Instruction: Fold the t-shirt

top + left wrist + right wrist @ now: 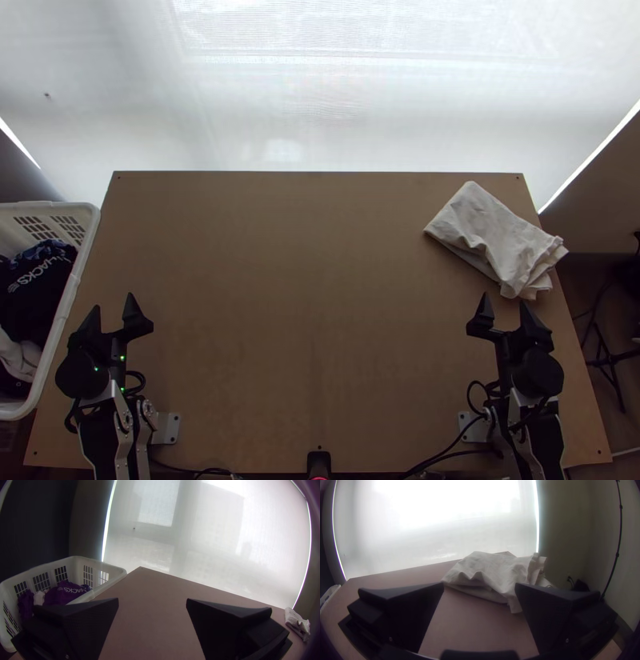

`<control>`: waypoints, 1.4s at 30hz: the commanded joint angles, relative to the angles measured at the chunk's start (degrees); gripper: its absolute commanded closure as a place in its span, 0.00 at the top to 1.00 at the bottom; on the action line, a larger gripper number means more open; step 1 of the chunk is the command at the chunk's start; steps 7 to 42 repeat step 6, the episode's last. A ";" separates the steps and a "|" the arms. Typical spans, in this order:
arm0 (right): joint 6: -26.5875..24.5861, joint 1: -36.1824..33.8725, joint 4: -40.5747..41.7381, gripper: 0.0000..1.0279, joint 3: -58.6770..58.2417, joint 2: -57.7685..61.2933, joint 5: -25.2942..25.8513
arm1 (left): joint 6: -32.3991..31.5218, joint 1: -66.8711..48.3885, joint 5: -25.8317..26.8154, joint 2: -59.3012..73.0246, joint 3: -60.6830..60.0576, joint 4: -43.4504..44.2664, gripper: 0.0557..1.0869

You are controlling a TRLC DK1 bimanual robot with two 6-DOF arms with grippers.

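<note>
In the top view, my left gripper (pixel 112 308) stands open near the table's left edge, nothing between its fingers. My right gripper (pixel 504 306) is also open, just nearer the base side than a pale cloth (pixel 488 232). That cloth lies folded in a rumpled stack at the table's far right, its ruffled end hanging over the right edge. In the left wrist view, the open left gripper (pixel 152 603) faces bare table, with the cloth (pixel 296 621) far off. In the right wrist view, the cloth (pixel 486 571) lies beyond the open right gripper (pixel 479 588), not held.
A white basket (pixel 60 320) with dark and pale clothes (pixel 36 276) stands against the table's left side. The wooden table (pixel 304 304) has bare surface across its middle. Cables run along its near edge, where a small black device (pixel 318 462) stands.
</note>
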 commanded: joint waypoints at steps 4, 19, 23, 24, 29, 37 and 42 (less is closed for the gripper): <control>0.07 -0.10 0.01 0.96 -0.03 0.01 0.01 | -0.04 0.04 -0.06 0.01 -0.05 -0.16 0.96; 0.07 -0.10 0.01 0.96 -0.03 0.01 0.01 | -0.04 0.04 -0.06 0.01 -0.05 -0.16 0.96; 0.07 -0.10 0.01 0.96 -0.03 0.01 0.01 | -0.04 0.04 -0.06 0.01 -0.05 -0.16 0.96; 0.07 -0.10 0.01 0.96 -0.03 0.01 0.01 | -0.04 0.04 -0.06 0.01 -0.05 -0.16 0.96; 0.07 -0.10 0.01 0.96 -0.03 0.01 0.01 | -0.04 0.04 -0.06 0.01 -0.05 -0.16 0.96; 0.07 -0.10 0.01 0.96 -0.03 0.01 0.01 | -0.04 0.04 -0.06 0.01 -0.05 -0.16 0.96; 0.07 -0.10 0.01 0.96 -0.03 0.01 0.01 | -0.04 0.04 -0.06 0.01 -0.05 -0.16 0.96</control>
